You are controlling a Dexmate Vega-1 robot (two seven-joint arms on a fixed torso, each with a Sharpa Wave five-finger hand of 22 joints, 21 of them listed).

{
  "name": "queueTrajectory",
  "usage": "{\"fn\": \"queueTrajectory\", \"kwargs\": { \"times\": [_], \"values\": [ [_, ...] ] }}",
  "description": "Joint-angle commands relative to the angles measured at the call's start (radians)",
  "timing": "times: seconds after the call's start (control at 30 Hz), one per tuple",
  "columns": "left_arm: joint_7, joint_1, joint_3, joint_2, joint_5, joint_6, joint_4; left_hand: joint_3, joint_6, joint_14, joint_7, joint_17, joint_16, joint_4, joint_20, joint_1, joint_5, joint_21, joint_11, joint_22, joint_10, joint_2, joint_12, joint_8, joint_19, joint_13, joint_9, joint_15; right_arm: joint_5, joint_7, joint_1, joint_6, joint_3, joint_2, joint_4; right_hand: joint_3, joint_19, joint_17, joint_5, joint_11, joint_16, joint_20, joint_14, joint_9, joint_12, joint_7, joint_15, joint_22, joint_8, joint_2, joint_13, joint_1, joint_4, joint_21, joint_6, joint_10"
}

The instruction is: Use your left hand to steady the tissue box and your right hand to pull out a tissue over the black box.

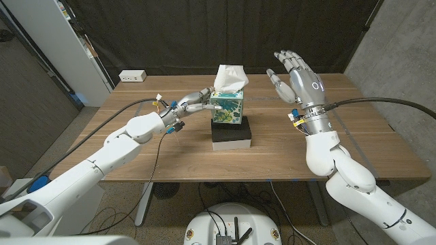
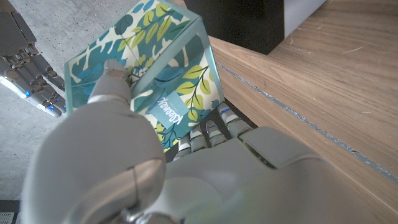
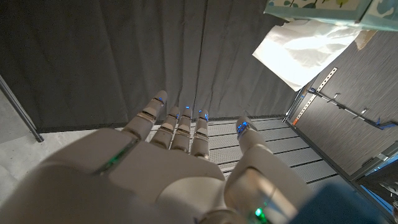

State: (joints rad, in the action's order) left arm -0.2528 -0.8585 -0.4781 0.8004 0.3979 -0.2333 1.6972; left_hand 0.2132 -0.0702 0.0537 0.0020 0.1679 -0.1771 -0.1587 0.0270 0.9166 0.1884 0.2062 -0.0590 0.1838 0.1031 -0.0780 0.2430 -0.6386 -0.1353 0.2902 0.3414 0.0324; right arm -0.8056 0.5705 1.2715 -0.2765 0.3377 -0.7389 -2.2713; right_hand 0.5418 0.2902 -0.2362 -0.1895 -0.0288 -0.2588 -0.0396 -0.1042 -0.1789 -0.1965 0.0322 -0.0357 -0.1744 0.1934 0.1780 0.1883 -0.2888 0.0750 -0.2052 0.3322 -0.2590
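Tissue box (image 1: 227, 107) with a leafy teal pattern is held above the black box (image 1: 231, 135) near the middle of the wooden surface (image 1: 136, 150), a white tissue (image 1: 229, 75) sticking up from its top. The left robot hand (image 1: 193, 102) grips the box from its left side; the left wrist view shows its fingers (image 2: 115, 84) pressed against the patterned face. The right robot hand (image 1: 294, 78) is raised to the right of the box, apart from it, fingers spread and holding nothing. A white power strip (image 1: 132, 76) lies at the far left edge.
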Motion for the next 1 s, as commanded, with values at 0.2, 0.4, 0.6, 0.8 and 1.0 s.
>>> {"fn": "queueTrajectory", "kwargs": {
  "times": [0.2,0.4,0.6,0.8,1.0],
  "values": [
    [0.006,-0.006,0.001,-0.003,-0.001,-0.003,0.001,0.01,-0.009,0.008,-0.002,0.003,-0.003,-0.001,-0.002,-0.008,-0.002,0.005,-0.002,0.004,0.007,0.002,0.001,-0.009,-0.003,0.005,0.003,0.001,-0.028,-0.08,-0.064,0.001,0.037,-0.024,0.004,0.005,-0.001,-0.002,-0.01,-0.009,0.0,-0.003,-0.002,-0.006,-0.001,0.002,-0.044,-0.005,0.001,-0.002,0.006,-0.015,0.01,-0.003,0.001,-0.001],
    [0.007,-0.005,-0.001,-0.006,-0.003,-0.006,-0.003,0.011,-0.011,0.008,-0.002,0.003,-0.003,-0.001,-0.002,-0.008,-0.002,0.005,-0.002,0.004,0.006,0.002,0.0,-0.01,-0.002,0.006,0.002,0.001,-0.039,-0.109,-0.088,0.011,0.052,-0.035,0.005,0.006,-0.003,-0.002,-0.011,-0.01,0.002,-0.003,0.001,-0.006,-0.001,0.005,-0.044,-0.005,0.001,-0.002,0.006,-0.016,0.012,-0.002,0.002,0.0],
    [0.012,-0.01,0.001,-0.004,-0.006,-0.009,0.001,0.011,-0.01,0.008,-0.002,0.003,-0.003,-0.001,-0.002,-0.008,-0.002,0.005,-0.003,0.004,0.008,0.002,0.001,-0.011,-0.002,0.006,0.002,0.0,-0.06,-0.161,-0.121,0.008,0.072,-0.042,0.001,0.007,-0.004,-0.002,-0.011,-0.011,0.003,-0.003,0.004,-0.006,-0.001,0.006,-0.046,-0.005,0.001,-0.001,0.006,-0.019,0.014,-0.001,0.003,0.0],
    [0.018,-0.017,0.005,0.001,-0.006,-0.009,0.007,0.012,-0.01,0.008,-0.002,0.003,-0.003,-0.002,-0.001,-0.008,-0.002,0.005,-0.002,0.004,0.008,0.001,0.0,-0.013,-0.002,0.006,0.002,0.0,-0.059,-0.194,-0.147,0.023,0.085,-0.045,0.007,0.008,-0.005,-0.002,-0.012,-0.014,0.004,0.0,0.006,-0.006,0.0,0.009,-0.048,-0.005,0.001,0.001,0.006,-0.022,0.017,-0.001,0.003,0.003],
    [0.02,-0.022,0.008,0.004,-0.006,-0.009,0.014,0.012,-0.01,0.008,-0.002,0.003,-0.003,-0.002,-0.001,-0.009,-0.002,0.005,-0.003,0.004,0.008,0.001,0.0,-0.015,-0.002,0.006,0.001,-0.001,-0.046,-0.244,-0.171,0.028,0.092,-0.048,0.006,0.009,-0.006,-0.002,-0.013,-0.016,0.004,0.0,0.009,-0.007,0.001,0.007,-0.047,-0.005,0.001,0.001,0.006,-0.023,0.018,0.0,0.005,0.006]
  ]
}}
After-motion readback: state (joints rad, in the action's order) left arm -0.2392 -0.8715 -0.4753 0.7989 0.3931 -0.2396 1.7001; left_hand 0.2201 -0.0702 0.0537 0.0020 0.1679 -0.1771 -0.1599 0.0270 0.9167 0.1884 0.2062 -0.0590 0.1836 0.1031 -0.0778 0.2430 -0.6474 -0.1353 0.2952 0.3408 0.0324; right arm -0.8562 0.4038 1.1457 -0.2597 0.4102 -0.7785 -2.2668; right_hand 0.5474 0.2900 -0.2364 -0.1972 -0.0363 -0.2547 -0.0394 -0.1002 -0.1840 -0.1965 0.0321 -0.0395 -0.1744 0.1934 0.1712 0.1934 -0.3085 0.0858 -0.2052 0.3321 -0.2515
